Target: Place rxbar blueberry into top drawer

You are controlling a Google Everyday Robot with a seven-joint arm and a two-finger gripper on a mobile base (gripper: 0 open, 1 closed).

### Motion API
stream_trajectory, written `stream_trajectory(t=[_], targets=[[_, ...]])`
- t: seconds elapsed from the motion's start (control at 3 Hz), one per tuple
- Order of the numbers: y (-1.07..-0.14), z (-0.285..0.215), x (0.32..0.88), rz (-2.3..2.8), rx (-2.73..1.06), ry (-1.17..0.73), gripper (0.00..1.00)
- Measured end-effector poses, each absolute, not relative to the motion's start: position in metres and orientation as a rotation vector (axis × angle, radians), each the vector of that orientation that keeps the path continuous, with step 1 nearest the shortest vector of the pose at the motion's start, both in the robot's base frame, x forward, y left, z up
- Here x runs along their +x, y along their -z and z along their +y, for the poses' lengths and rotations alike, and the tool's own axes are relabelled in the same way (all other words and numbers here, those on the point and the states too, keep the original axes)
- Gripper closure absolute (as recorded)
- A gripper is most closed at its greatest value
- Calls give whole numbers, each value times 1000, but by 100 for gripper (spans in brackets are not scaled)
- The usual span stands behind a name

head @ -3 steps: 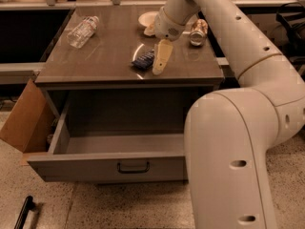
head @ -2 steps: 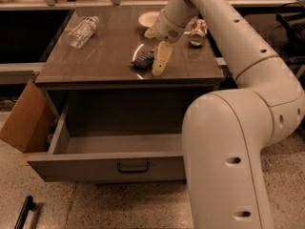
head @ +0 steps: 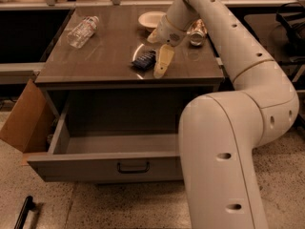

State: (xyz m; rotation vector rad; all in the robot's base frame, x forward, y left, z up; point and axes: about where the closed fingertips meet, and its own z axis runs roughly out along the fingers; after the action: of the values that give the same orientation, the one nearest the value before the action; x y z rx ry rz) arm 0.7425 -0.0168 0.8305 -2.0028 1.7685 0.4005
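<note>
The rxbar blueberry, a dark blue wrapper, lies flat on the wooden cabinet top near its front edge. My gripper is right over and beside the bar, open. One cream finger points down at the bar's right side and the other sits behind it. The top drawer is pulled out below the cabinet top, its inside bare, with a dark bar handle at the front centre.
A clear plastic water bottle lies at the back left of the top. A white bowl and a dented can stand at the back. A cardboard flap leans at the drawer's left. My arm fills the right foreground.
The gripper has dropped very slightly toward the cabinet top beside the bar. The bar, the drawer and the other objects have not moved.
</note>
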Motion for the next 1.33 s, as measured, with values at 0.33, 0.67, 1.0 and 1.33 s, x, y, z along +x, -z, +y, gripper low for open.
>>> stream_trajectory(t=[0.33, 0.67, 1.0, 1.33], targets=[[-825, -17, 744, 1784, -2006, -413, 16], [-827, -16, 746, 1784, -2005, -411, 39], [-830, -15, 746, 1776, -2006, -409, 62], [-840, -13, 743, 1754, -2007, -403, 86]])
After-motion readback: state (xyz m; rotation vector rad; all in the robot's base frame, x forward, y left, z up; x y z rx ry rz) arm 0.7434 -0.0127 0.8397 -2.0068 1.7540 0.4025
